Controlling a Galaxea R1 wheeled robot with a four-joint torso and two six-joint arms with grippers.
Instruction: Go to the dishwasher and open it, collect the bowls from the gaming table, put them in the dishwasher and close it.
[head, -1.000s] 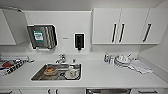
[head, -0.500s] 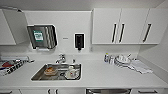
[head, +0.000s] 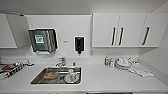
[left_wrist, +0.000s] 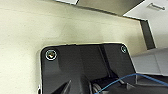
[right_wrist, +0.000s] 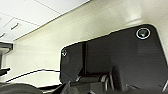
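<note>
Jaws-wise, cannot tell whether clenched or released on either arm, going by the two wrist views with their pale wall and white cupboard fronts. Facing a white desk (head: 105, 77) with a steel sink (head: 37, 80), crockery inside it (head: 50, 74), a stack of plates (head: 122, 63) and a folded cloth (head: 141, 70) off to the right, wall cupboards (head: 130, 30) above. Probably the dishwasher (head: 108, 93): just a dark strip at the very bottom of the head view, under the front edge of the desk, right of the sink, with no handle to be seen. Hence the main risk: reaching down for a bar outside the head view and catching a neighbouring cupboard door or the desk edge instead. Second risk: standing too close, so that a drop-down door would strike the base or an arm. As for dishwasher against jaws: low and ahead, seemingly apart and untouched, but cannot tell how near.
</note>
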